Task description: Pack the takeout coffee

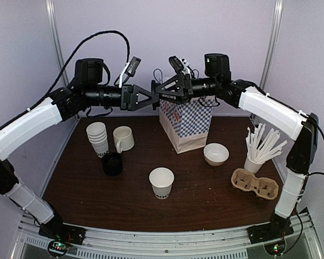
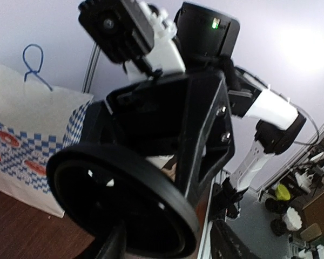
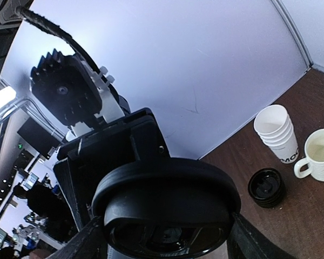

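The takeout coffee cup (image 1: 161, 182) stands open, without a lid, on the table near the front middle, with black lettering near its base. Both grippers meet high above the table. My right gripper (image 1: 164, 90) is shut across a black plastic lid (image 3: 167, 205), which fills the span between its fingers (image 3: 89, 240). My left gripper (image 1: 146, 98) faces it with the same lid (image 2: 124, 210) between its fingers. A gap shows between the lid's rim and the left gripper's right finger (image 2: 229, 245), so the left gripper looks open.
A stack of white cups (image 1: 97, 137), a cream mug (image 1: 123, 138) and a stack of black lids (image 1: 112, 163) stand at the left. A white bowl (image 1: 216, 154), a cup of straws (image 1: 256, 151) and a cardboard carrier (image 1: 255, 183) are at the right.
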Tool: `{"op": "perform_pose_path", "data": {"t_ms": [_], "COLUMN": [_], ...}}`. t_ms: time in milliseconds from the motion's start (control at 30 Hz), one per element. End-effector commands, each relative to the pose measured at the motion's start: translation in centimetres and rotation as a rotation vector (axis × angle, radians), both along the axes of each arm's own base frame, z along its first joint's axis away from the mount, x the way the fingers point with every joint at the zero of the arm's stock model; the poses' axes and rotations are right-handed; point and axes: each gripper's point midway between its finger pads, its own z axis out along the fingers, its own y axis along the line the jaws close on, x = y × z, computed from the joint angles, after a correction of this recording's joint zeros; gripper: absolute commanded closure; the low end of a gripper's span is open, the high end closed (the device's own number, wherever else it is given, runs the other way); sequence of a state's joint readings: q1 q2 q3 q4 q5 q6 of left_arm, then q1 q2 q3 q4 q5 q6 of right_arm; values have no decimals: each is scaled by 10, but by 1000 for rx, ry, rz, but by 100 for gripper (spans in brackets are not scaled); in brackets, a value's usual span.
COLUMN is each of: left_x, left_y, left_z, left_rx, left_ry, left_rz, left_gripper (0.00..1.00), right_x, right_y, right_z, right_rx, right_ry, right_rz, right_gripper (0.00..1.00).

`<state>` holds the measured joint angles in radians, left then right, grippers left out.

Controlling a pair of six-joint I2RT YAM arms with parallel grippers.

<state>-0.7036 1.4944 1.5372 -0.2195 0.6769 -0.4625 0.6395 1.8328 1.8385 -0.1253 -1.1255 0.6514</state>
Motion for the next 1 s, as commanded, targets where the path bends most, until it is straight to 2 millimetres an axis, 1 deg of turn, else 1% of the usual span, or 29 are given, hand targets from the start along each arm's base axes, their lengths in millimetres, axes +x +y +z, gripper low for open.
{"op": "perform_pose_path", "data": {"t_ms": [0, 33, 100, 167, 200, 300, 367, 433, 533, 600, 667, 833, 967], "left_x": [-17, -22, -29, -28, -21, -4, 5, 12, 13, 11, 8, 2, -11], "left_y": [29, 36, 53, 72, 83, 107, 117, 121, 116, 109, 102, 90, 66], "left_z": [-7, -14, -31, -45, -60, -88, -108, -132, -172, -200, -221, -260, -283], "left_rx": [148, 194, 288, 375, 441, 550, 597, 626, 655, 669, 665, 637, 602], "left_ry": [-100, -110, -124, -138, -136, -94, -7, 94, 232, 301, 347, 439, 497], "left_rz": [48, 50, 68, 136, 199, 324, 384, 422, 414, 379, 345, 295, 208], "left_gripper": [33, 28, 27, 27, 27, 25, 25, 28, 36, 43, 46, 47, 48], "right_x": [2, 2, 2, -1, 0, -6, -11, -20, -31, -40, -50, -71, -79], "right_y": [-7, -11, -19, -29, -34, -44, -47, -47, -48, -47, -46, -43, -40], "right_z": [-25, -32, -48, -65, -74, -94, -103, -109, -118, -125, -133, -161, -175], "right_rx": [-153, -193, -276, -377, -430, -562, -633, -689, -753, -779, -811, -900, -925], "right_ry": [-170, -206, -275, -339, -372, -504, -569, -629, -690, -715, -737, -779, -775], "right_rz": [-37, -45, -52, -44, -47, -11, 15, 51, 100, 145, 197, 322, 367], "right_gripper": [31, 31, 31, 31, 31, 30, 30, 30, 30, 30, 30, 31, 31]}}
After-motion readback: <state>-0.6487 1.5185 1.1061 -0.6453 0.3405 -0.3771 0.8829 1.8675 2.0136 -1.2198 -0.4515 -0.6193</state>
